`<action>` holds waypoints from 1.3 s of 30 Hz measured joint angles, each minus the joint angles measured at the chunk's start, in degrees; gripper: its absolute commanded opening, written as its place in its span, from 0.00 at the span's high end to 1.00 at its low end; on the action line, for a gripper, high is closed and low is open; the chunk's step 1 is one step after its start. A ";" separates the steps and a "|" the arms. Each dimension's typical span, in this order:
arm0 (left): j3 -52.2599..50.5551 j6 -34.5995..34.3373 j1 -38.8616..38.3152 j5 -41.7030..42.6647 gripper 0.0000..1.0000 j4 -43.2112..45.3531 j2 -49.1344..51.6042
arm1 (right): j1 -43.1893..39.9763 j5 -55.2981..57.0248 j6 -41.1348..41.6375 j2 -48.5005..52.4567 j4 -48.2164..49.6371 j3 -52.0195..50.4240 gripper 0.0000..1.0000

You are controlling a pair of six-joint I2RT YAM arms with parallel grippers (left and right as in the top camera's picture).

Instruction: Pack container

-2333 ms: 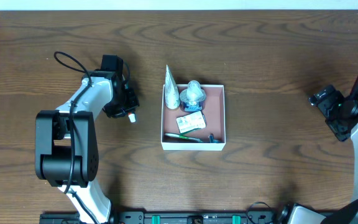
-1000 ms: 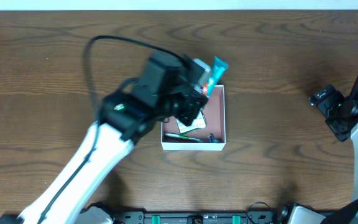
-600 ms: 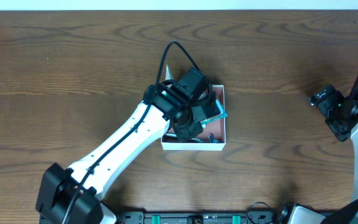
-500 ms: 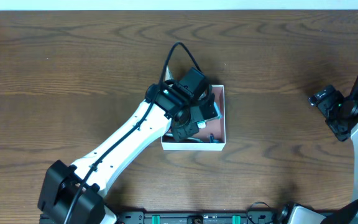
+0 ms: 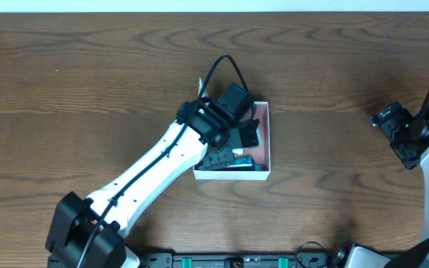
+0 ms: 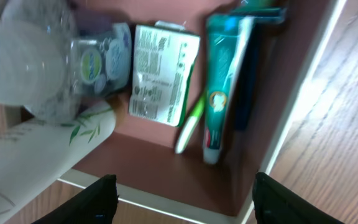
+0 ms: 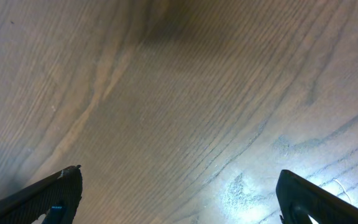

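The left gripper (image 6: 185, 199) hangs spread and empty just above the box (image 5: 233, 176) at mid-table, where the toothpaste (image 6: 219, 87) lies along one wall. The box is probably light with flimsy walls, so pinch one at the rim. The right gripper (image 7: 179, 199), also spread, sits far off.

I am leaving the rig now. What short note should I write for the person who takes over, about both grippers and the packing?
Left gripper: open, empty, hovering over the container.
Right gripper: open, empty, over bare table at the right side.
In the container: teal toothpaste tube, printed packet, clear bottle, and white tube with one end sticking past the wall.
Done: the toothpaste tube lies flat inside, not held.
Left: probably lift the left arm clear of the container.
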 measured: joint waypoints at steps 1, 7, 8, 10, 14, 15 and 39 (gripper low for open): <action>-0.02 -0.57 -0.96 -0.02 0.30 0.00 -0.70 | 0.00 0.00 0.00 0.00 0.00 0.00 0.01; -0.04 -5.35 -9.18 -0.17 0.18 0.02 -11.96 | 0.00 0.02 0.00 0.00 0.00 0.00 0.01; -0.04 -7.48 -10.36 -0.90 0.17 0.02 -15.21 | 0.00 0.00 0.00 0.00 0.00 0.00 0.01; -0.04 -11.28 -10.95 -2.60 0.10 0.02 -20.26 | 0.00 0.00 0.00 0.00 0.00 0.00 0.01; -0.02 -18.93 -9.97 -7.34 0.02 -0.22 -30.01 | 0.00 0.02 0.00 0.00 0.00 0.00 0.01; 0.00 -20.22 -9.55 -8.70 0.02 -0.44 -32.26 | 0.00 0.00 0.00 0.00 0.02 0.00 0.01; -0.96 -26.32 -8.52 -11.21 0.02 -25.73 -46.73 | 0.00 0.00 0.00 0.00 0.00 0.00 0.01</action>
